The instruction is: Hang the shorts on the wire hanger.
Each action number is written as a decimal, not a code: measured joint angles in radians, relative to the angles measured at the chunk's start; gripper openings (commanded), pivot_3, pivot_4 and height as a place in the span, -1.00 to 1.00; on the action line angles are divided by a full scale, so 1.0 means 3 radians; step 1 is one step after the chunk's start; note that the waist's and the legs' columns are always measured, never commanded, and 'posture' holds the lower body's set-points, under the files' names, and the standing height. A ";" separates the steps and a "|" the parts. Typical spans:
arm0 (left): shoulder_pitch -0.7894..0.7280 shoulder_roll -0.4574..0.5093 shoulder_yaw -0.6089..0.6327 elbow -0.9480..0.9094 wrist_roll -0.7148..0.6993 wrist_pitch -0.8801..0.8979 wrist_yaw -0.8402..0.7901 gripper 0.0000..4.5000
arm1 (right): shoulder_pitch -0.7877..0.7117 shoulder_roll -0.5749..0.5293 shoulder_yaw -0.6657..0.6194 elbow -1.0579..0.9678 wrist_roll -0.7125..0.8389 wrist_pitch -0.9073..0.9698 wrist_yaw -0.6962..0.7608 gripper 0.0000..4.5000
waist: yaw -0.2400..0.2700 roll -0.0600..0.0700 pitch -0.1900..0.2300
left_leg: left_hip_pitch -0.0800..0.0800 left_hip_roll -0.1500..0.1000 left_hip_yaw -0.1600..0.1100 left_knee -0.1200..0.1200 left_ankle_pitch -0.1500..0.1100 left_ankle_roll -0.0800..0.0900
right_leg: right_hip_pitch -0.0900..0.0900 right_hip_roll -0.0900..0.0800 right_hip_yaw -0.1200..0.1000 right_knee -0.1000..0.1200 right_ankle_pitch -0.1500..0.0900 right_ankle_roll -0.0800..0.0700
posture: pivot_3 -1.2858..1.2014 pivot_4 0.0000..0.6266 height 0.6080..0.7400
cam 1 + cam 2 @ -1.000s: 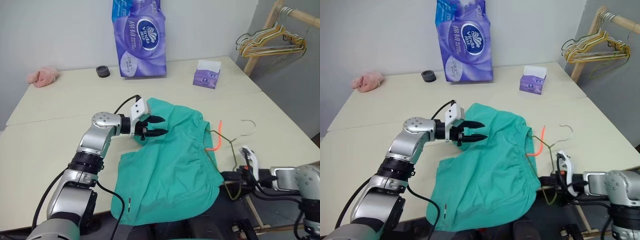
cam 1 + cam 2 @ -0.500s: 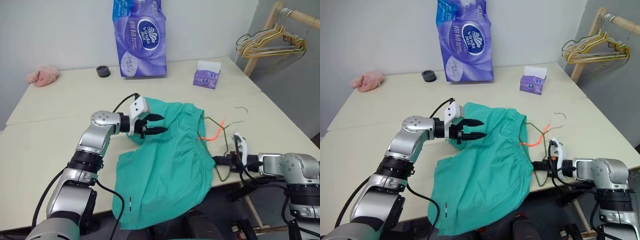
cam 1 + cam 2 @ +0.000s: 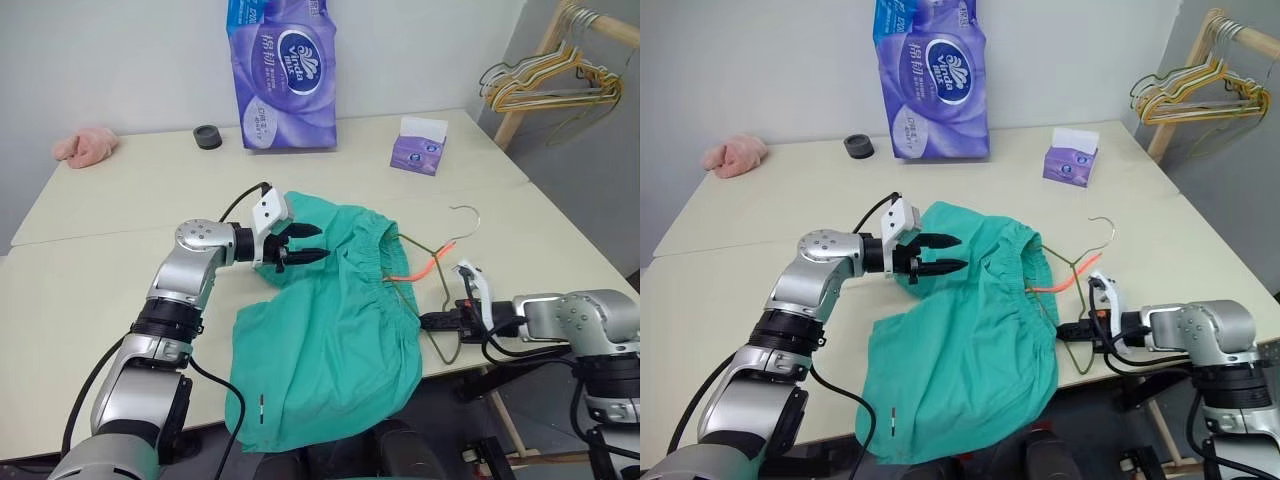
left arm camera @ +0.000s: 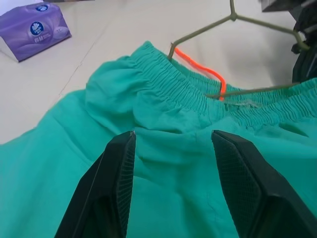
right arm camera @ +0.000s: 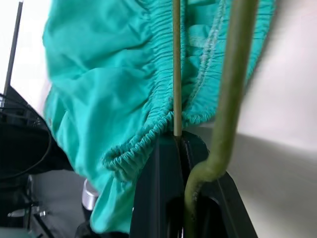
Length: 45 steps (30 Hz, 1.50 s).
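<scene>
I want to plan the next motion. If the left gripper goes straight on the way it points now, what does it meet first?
Most likely the shorts: the open left gripper points slightly down over the green fabric toward the gathered waistband. Its height above the cloth is unclear.

Wire hanger (image 3: 437, 262) is running partly under the shorts (image 3: 330, 330), its left corner hidden by the waistband. Shorts' lower hem is hanging off the table (image 3: 90, 300) edge at lower centre, tiny dark label unreadable. Purple pack (image 3: 282, 70) is being cropped by the top edge.

"Vinda" on purple tissue pack (image 3: 283, 75)
</scene>
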 measured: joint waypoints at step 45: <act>-0.0828 0.0201 -0.0541 0.0772 0.0530 -0.1228 -0.1425 0.96 | -0.0477 -0.0870 0.1409 -0.1493 -0.1441 -0.1425 0.0677 -1.00 | -0.0030 0.0001 0.0000 | -0.0003 -0.0001 0.0007 0.0017 0.0002 0.0000 | -0.0018 0.0004 -0.0005 0.0035 0.0001 0.0001 | -0.13 -0.79 1.00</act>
